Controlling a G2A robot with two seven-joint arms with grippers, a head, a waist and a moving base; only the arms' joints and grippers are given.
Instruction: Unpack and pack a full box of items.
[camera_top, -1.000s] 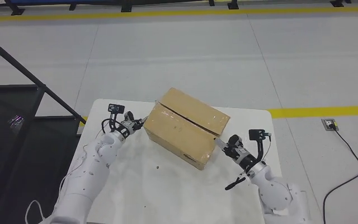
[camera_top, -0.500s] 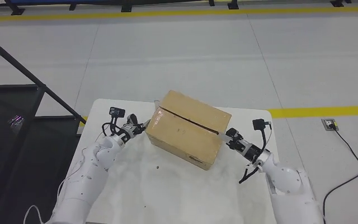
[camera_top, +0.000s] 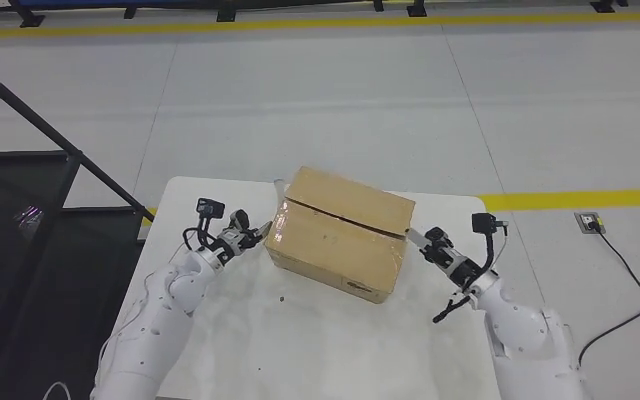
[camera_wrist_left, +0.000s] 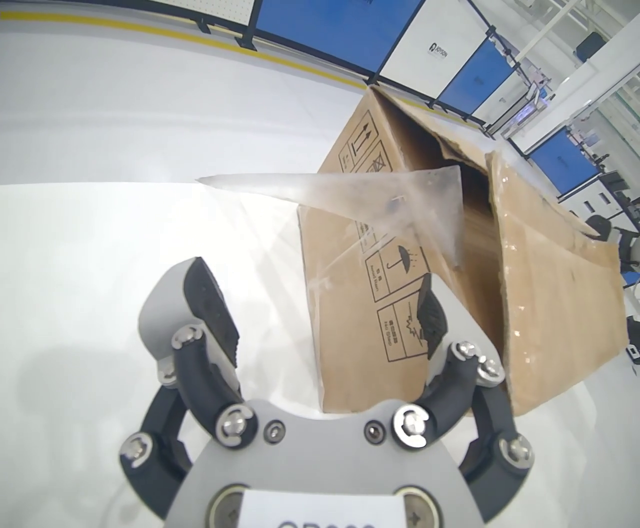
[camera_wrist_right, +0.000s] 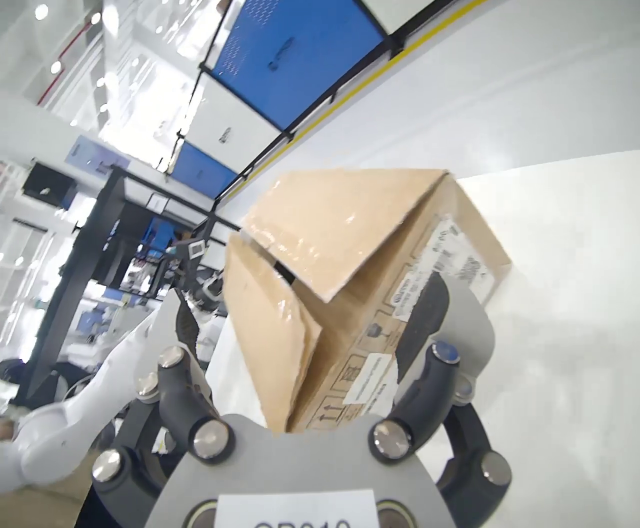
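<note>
A brown cardboard box (camera_top: 340, 232) lies on the white table (camera_top: 300, 340), its top flaps down with a dark seam between them. A peeled strip of clear tape (camera_wrist_left: 350, 192) sticks out from the box (camera_wrist_left: 540, 310) end. My left gripper (camera_top: 257, 233) is open at the box's left end, and in its wrist view the left gripper (camera_wrist_left: 320, 320) has one finger in front of the printed side. My right gripper (camera_top: 421, 243) is open at the right end, where the right gripper (camera_wrist_right: 305, 320) straddles a corner of the box (camera_wrist_right: 320, 235).
A black metal frame (camera_top: 40, 130) and dark netting stand off the table's left side. The table's far edge runs just behind the box. Bare tabletop lies in front of the box, between the two arms.
The box has turned and now lies more squarely across the table. The right arm swung out to the right, with its gripper staying at the box's end. The left gripper followed the box's left end.
</note>
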